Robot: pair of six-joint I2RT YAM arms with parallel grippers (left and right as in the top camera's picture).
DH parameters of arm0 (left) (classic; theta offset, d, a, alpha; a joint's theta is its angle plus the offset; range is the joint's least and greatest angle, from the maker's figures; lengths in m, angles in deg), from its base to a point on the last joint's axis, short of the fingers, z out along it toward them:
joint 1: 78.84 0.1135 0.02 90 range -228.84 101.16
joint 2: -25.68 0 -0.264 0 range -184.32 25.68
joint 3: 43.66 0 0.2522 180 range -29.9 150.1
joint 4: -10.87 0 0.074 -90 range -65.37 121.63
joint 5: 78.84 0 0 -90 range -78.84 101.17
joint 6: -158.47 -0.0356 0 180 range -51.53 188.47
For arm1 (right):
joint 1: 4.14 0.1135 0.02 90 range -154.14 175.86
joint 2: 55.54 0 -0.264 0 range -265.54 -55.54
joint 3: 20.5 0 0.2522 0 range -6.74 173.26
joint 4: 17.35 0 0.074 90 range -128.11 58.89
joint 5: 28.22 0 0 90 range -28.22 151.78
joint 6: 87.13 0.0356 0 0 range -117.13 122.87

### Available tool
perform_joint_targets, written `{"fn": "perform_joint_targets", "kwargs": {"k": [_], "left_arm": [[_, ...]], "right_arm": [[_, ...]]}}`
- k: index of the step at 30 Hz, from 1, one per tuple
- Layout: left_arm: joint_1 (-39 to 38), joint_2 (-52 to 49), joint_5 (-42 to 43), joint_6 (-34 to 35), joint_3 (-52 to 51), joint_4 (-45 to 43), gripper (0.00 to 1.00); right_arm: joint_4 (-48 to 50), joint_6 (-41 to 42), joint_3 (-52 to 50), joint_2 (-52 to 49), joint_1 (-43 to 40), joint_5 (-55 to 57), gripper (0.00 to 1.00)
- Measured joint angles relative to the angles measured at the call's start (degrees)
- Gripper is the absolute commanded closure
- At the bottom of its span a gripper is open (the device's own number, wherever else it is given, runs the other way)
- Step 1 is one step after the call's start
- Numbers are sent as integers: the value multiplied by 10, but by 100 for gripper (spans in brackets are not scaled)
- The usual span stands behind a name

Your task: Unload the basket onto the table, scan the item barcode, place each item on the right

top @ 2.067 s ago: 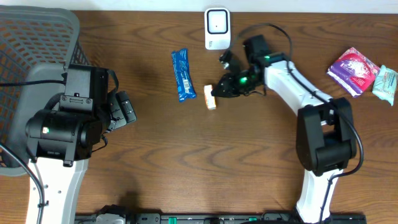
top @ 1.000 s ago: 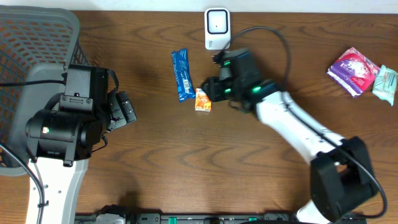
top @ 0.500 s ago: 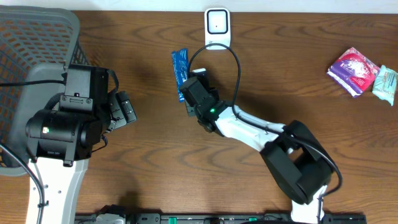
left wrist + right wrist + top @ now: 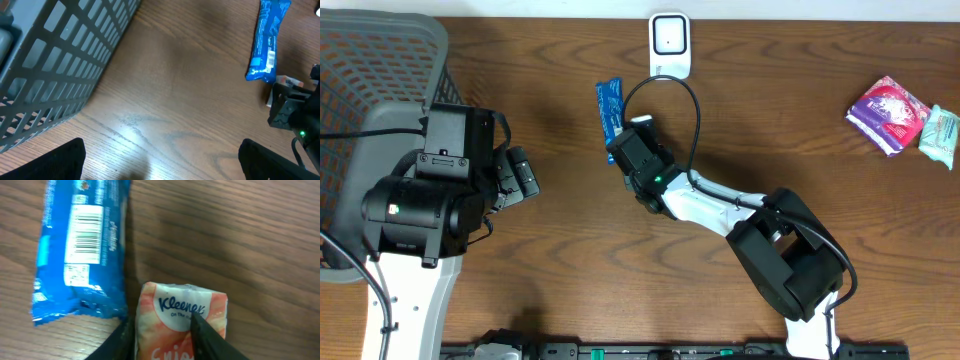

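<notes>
The right end effector (image 4: 162, 330) has been swinging away from the white scanner (image 4: 669, 45) at the table's far edge and is now letting go of the Kleenex tissue pack (image 4: 182, 315) just beside the blue wrapper (image 4: 609, 105), mid-table. The scan is seemingly still pending. The left end effector (image 4: 165, 165) is idling wide open.

Setting is presenting as a robotics lab bench staged as a shop checkout: a left arm (image 4: 420, 200) and a right arm (image 4: 720, 205) are standing at the near edge of a bare wood-grain tabletop (image 4: 570, 270). A grey plastic shopping basket (image 4: 380, 50) is sitting at the far left, and a small white barcode scanner (image 4: 669, 45) is standing at the far edge. Retail goods are lying about: a blue wrapped bar (image 4: 607, 100) showing a printed barcode, a Kleenex tissue pack (image 4: 182, 325), a pink-purple packet (image 4: 888, 112) and a teal packet (image 4: 940, 135).
</notes>
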Motion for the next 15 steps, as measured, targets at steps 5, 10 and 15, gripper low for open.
{"fn": "perform_joint_targets", "kwargs": {"k": [5,10,15], "left_arm": [[0,0,0,0,0,0,2],[0,0,0,0,0,0,2],[0,0,0,0,0,0,2]], "right_arm": [[-25,1,2,0,0,34,64],[-49,1,3,0,0,69,64],[-60,1,7,0,3,80,64]]}}
